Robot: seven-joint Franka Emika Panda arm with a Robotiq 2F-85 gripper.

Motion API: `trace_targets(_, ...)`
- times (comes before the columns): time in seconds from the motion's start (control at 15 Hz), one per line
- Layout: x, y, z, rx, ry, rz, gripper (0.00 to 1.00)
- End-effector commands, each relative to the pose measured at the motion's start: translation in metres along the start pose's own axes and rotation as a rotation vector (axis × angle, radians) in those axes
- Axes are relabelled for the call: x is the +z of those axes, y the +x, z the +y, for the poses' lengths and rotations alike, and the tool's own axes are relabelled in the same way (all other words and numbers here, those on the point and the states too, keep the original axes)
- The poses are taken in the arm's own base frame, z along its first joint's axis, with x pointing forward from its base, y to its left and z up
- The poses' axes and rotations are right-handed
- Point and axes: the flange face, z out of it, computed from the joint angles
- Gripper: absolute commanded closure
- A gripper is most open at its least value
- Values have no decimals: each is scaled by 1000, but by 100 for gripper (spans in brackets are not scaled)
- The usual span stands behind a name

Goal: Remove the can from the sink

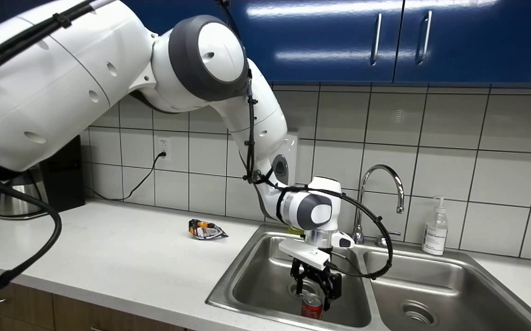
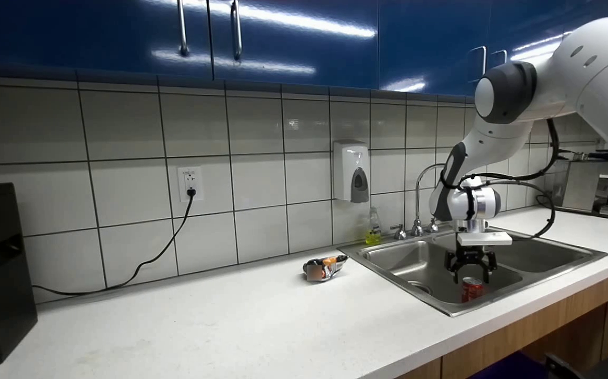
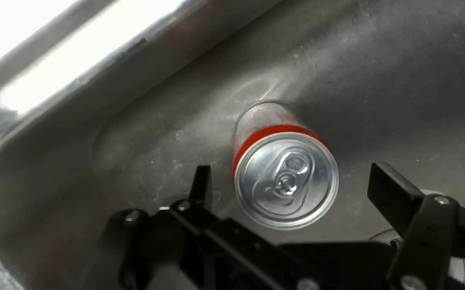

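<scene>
The can [image 1: 311, 307] is red with a silvery top and stands upright in the sink [image 1: 221, 296], in the left basin near its front wall. It also shows in an exterior view [image 2: 472, 290]. In the wrist view the can [image 3: 286, 181] is seen from above, its pull tab shut. My gripper [image 1: 313, 299] is open over the can, pointing down, fingertips about at the height of the can's top. In the wrist view the fingers [image 3: 290, 181] stand on either side of the can's top with a gap on both sides. It holds nothing.
A chrome faucet [image 1: 401, 191] curves up behind the basins. A soap bottle [image 1: 435, 232] stands behind the right basin. A multicoloured packet [image 1: 206, 229] lies on the counter left of the sink. A yellow-green bottle [image 2: 373, 231] stands by the wall. The sink's front wall is close to the can.
</scene>
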Motion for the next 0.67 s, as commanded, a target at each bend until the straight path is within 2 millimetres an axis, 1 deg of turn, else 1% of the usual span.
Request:
trace_targets(0.0, 5, 9, 1, 2, 32, -19, 0)
trace_targets(0.2, 12, 9, -1, 1, 32, -36, 0)
trace_targets(0.6, 19, 7, 2, 9, 34, -64, 0)
